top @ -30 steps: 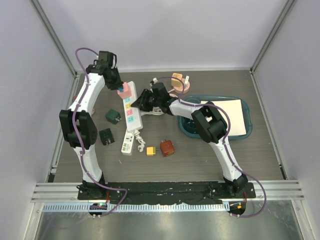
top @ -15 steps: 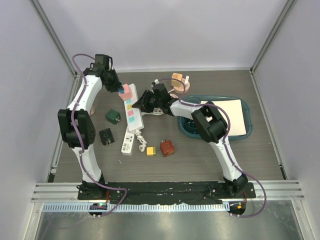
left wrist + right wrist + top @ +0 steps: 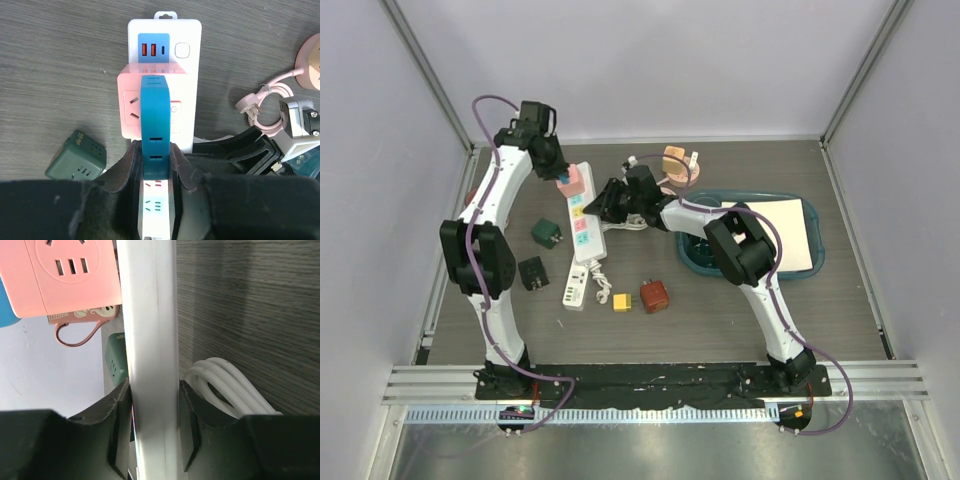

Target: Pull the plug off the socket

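Observation:
A white power strip (image 3: pixel 582 225) is held just above the table at the back left. It serves as the socket. A pink cube plug (image 3: pixel 573 185) with a blue face (image 3: pixel 155 110) sits on its far end. My left gripper (image 3: pixel 560 175) is shut on that blue face, its fingers (image 3: pixel 129 165) on both sides of it. The left wrist view shows the strip (image 3: pixel 135 35) under the pink plug (image 3: pixel 130 105). My right gripper (image 3: pixel 598 205) is shut across the strip's thickness (image 3: pixel 150 340), with the pink plug (image 3: pixel 70 275) against the strip beyond it. Whether the plug's pins are seated is hidden.
A green and a black cube adapter (image 3: pixel 545 232) (image 3: pixel 532 272) lie left of the strip. A small white adapter (image 3: pixel 574 292), a yellow plug (image 3: pixel 621 301) and a red-brown cube (image 3: pixel 654 296) lie nearer. A teal tray (image 3: pixel 800 275) holding white paper is at the right. A peach round socket (image 3: pixel 678 163) is behind.
The left arm's wrist swung a little to the left and came back. The pink plug and the strip stay where they were. The right arm has not moved.

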`<action>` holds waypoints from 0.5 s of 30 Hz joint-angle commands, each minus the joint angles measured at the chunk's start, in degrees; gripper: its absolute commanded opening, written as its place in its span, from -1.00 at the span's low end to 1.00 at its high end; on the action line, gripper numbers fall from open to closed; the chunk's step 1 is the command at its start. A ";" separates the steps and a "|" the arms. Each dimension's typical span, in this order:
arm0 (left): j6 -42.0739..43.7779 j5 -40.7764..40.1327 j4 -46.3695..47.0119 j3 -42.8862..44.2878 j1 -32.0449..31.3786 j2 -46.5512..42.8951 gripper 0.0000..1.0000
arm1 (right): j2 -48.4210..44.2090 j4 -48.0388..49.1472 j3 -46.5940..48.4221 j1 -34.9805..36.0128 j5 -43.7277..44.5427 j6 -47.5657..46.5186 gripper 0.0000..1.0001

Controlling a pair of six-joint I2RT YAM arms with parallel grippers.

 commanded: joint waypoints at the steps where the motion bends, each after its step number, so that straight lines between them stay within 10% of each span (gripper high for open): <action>1: -2.01 6.96 -0.76 1.61 -1.88 -5.04 -1.00 | 0.35 -3.10 -0.22 -0.98 7.54 -0.13 -0.98; 15: -1.21 -0.79 11.79 -17.46 -3.11 -13.83 -1.00 | 0.44 -1.78 0.22 -1.33 7.01 6.29 -0.99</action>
